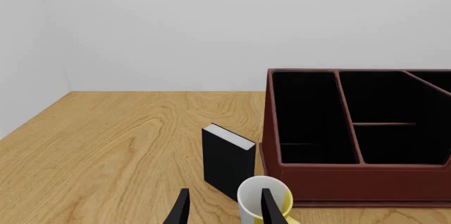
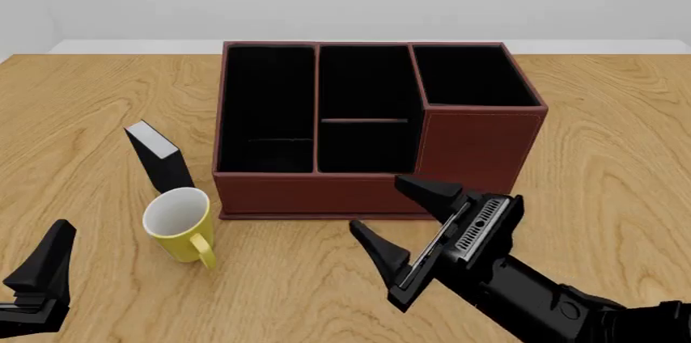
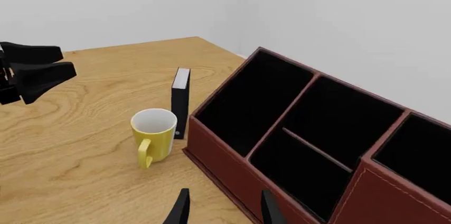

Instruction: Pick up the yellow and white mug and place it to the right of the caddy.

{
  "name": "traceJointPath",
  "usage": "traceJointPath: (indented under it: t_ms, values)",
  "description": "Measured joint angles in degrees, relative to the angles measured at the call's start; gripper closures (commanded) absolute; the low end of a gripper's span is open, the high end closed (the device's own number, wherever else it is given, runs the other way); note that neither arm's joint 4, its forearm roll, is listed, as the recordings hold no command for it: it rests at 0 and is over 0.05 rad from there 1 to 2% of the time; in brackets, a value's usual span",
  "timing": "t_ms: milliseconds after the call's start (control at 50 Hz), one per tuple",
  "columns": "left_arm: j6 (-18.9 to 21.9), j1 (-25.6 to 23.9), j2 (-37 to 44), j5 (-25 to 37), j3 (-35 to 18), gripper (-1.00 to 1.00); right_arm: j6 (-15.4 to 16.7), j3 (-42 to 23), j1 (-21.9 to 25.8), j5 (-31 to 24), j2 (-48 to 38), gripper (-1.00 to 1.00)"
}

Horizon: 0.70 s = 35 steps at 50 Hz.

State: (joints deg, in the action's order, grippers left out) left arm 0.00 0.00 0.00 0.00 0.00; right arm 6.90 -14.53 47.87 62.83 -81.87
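The yellow and white mug (image 2: 178, 224) stands upright on the table just off the caddy's front left corner, its handle toward the near edge. It also shows in the right wrist view (image 3: 155, 134) and in the left wrist view (image 1: 250, 198). The reddish-brown caddy (image 2: 475, 149) sits mid-table with four black compartments. My left gripper (image 2: 44, 274) is open and empty, low at the near left, short of the mug. In the left wrist view (image 1: 225, 192) one of its fingers overlaps the mug. My right gripper (image 2: 376, 204) is open and empty, in front of the caddy, pointing left toward the mug.
A thin black book-like box (image 2: 160, 157) stands upright just behind the mug, beside the caddy's left wall. The wooden table (image 2: 616, 165) extends to the right of the caddy. A pale wall rises behind the table.
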Motion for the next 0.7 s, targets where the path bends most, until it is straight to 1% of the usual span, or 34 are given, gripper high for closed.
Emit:
traceJointPath:
  t_ms: [460,700]
  values:
    - [0.0,0.0,0.0,0.0,0.0,-1.00,0.3,-4.8,1.0,0.5,-6.1,-1.00]
    - [0.0,0.0,0.0,0.0,0.0,-1.00,-0.4,-8.3,3.4,1.2,-10.9,-1.00]
